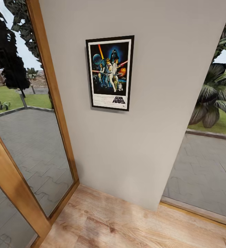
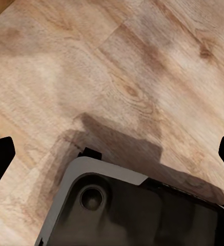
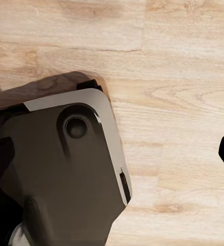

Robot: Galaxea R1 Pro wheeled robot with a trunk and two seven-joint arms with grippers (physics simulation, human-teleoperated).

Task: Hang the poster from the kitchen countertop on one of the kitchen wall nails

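Poster (image 1: 110,73) hanging on the pale wall (image 1: 133,144)

It is an upright rectangle with a black frame and a white inner border, showing colourful figures on dark blue with the "STAR WARS" logo at the bottom. It sits flat against the wall, well above the wooden floor (image 1: 126,224).
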